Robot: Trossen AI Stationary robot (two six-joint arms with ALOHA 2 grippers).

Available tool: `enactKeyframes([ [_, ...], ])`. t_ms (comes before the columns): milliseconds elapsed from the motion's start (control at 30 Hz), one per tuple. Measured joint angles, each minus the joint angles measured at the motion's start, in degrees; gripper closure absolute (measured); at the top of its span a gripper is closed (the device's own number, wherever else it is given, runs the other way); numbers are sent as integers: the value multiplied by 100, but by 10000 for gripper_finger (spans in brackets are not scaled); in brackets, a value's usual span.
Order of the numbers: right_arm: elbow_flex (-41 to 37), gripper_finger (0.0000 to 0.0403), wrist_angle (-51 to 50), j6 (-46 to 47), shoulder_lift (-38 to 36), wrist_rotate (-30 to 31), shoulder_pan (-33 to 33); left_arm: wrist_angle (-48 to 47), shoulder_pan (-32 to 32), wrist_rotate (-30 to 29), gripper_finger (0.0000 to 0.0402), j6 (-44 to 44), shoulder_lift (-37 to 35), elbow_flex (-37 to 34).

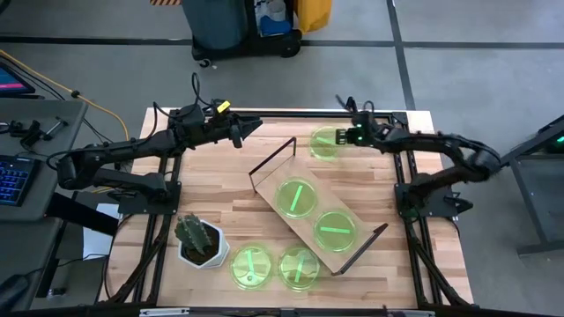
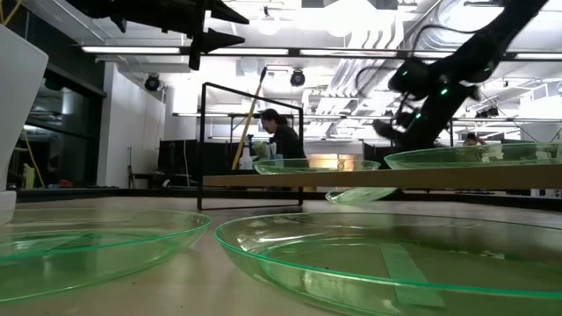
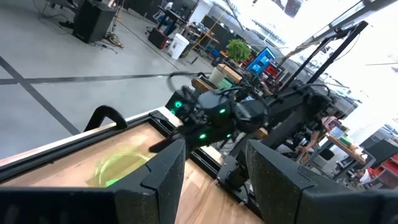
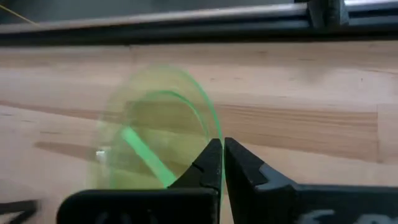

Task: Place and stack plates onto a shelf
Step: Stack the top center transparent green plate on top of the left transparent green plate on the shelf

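Observation:
Five green plates show. My right gripper (image 1: 345, 136) (image 4: 222, 147) is shut on one plate (image 1: 324, 143) (image 4: 155, 137) near the table's far edge, beyond the shelf's far end. Two plates (image 1: 295, 196) (image 1: 336, 229) lie flat on the shelf (image 1: 315, 212), a light-wood board set slantwise mid-table with black wire frames at both ends. Two more plates (image 1: 251, 267) (image 1: 298, 268) rest on the table by its near edge. My left gripper (image 1: 256, 125) (image 3: 214, 180) hangs open above the far edge, left of the held plate, touching nothing. My right gripper pinches the plate's rim (image 4: 212, 134) on its right side between the two fingertips, slanting down from the table's right. The plate is tilted, its held side raised. Whether its left edge touches the table, I cannot tell.
A cactus in a white pot (image 1: 201, 239) stands near the left near corner, beside the two table plates. The shelf's wire frames (image 1: 273, 158) (image 1: 363, 251) rise at its ends. Bare tabletop lies left of the shelf (image 1: 220, 176). A person (image 2: 283, 136) sits far behind the table.

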Motion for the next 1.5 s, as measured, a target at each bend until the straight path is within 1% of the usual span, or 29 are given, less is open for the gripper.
enactKeyframes([
  [167, -483, 403, -6, 129, -986, -474, -85, 0, -2, -6, 241, 3, 0, 0],
  [267, -694, 403, -2, 192, -1410, -640, -19, 4, 0, -17, 241, 7, 0, 0],
  [367, -779, 403, -234, 478, -1604, -671, 3, 9, -2, -84, 241, 6, 0, 0],
  [467, -816, 402, -268, 669, -1553, -618, -1, 11, 0, -167, 241, 3, 0, 0],
  [567, -816, 395, -197, 742, -1391, -606, -1, 34, 0, -179, 241, 40, 0, 0],
  [633, -816, 380, -21, 742, -1225, -606, -1, 35, 0, -178, 241, 50, 0, 0],
  [733, -816, 338, 419, 742, -892, -607, -68, 35, -2, -177, 241, 57, 0, 0],
  [933, -816, 235, 1269, 752, -83, -607, -346, 35, 0, -177, 241, 59, 0, 0],
  [1067, -811, 192, 1711, 762, 498, -645, -394, 35, 0, -176, 241, 59, 0, 0],
  [1167, -811, 179, 2086, 788, 927, -754, -350, 35, 0, -176, 241, 59, 0, 0],
  [1367, -787, 176, 2767, 766, 1543, -756, -239, 24, -7, -142, 241, 245, 0, 0],
  [1433, -781, 180, 2798, 760, 1667, -743, -217, -2, -7, -140, 241, 251, 0, 0],
  [1500, -774, 197, 2797, 636, 1730, -646, -156, -20, -7, -140, 241, 254, 0, 0],
])
